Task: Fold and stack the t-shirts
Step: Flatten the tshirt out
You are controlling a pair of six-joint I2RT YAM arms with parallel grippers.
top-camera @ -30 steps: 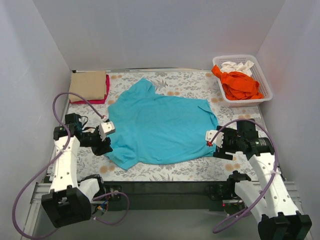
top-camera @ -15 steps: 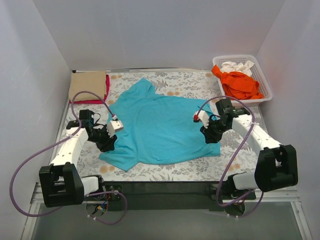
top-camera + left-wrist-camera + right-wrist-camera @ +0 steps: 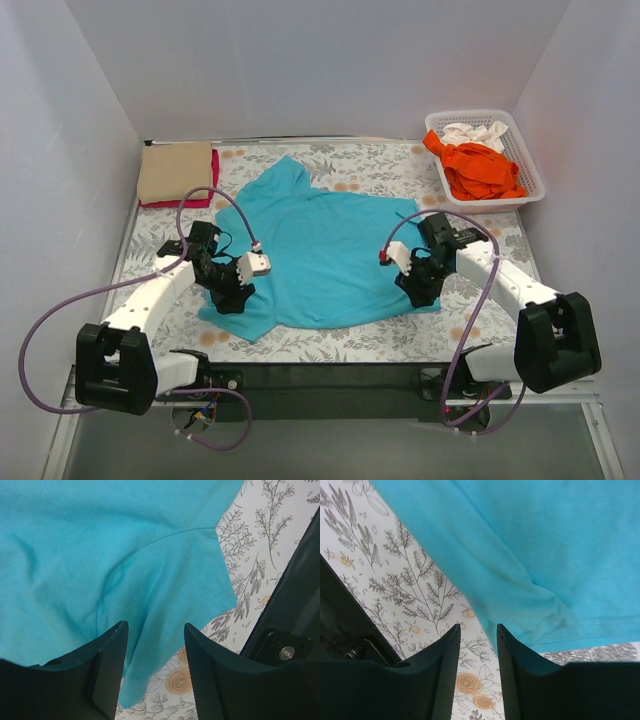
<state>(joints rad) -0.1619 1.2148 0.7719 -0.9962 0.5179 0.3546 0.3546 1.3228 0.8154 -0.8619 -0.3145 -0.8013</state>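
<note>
Top external shows the turquoise t-shirt (image 3: 320, 250) lying flat, unfolded. Left gripper (image 3: 229, 297) and right gripper (image 3: 416, 290) hang open-jawed and empty over its near corners; each must likely pinch cloth next.

Your spread t-shirt (image 3: 320, 250) lies mid-table on the table cloth (image 3: 350, 342). Far-left corner: folded stack (image 3: 175, 172), one shirt on another. Far-right corner: basket (image 3: 487, 204) with crumpled shirts (image 3: 480, 165) in it. Your left gripper (image 3: 232, 297) sits over the shirt's near-left sleeve, right gripper (image 3: 418, 290) over its near-right hem corner; touching or just above, can't tell.
</note>
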